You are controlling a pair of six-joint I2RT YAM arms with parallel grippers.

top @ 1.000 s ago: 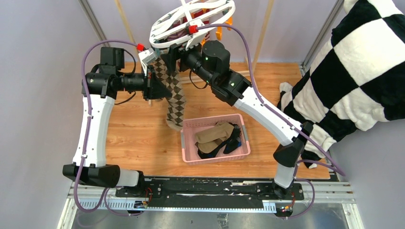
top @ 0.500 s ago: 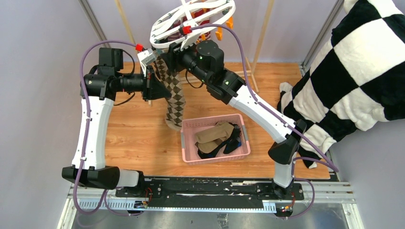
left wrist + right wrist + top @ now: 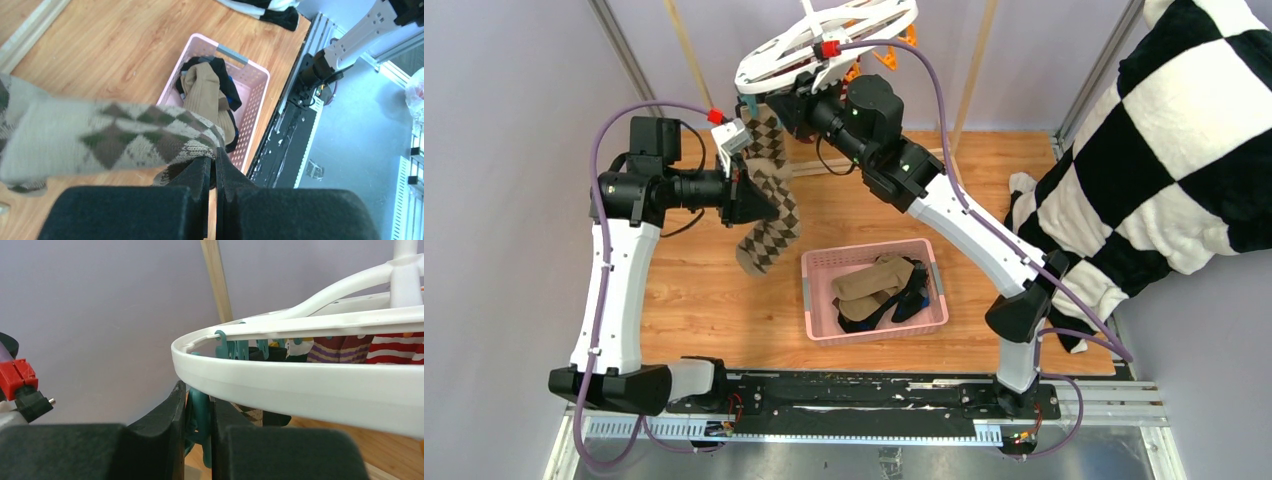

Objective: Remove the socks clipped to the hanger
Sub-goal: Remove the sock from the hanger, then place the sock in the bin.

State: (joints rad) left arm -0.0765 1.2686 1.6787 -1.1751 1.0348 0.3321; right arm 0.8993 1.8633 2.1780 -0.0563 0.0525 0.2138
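The walls are pale purple all around. The table is orange-brown wood. 2 thin wooden sticks stand at its far edge. A big black-and-white checkered cloth hangs over its right edge. A black rail runs along its near edge.

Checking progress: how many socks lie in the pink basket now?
2: a tan sock folded across the middle of the basket, and a black-and-blue sock beside and partly under it, on the right. Others may be hidden beneath.
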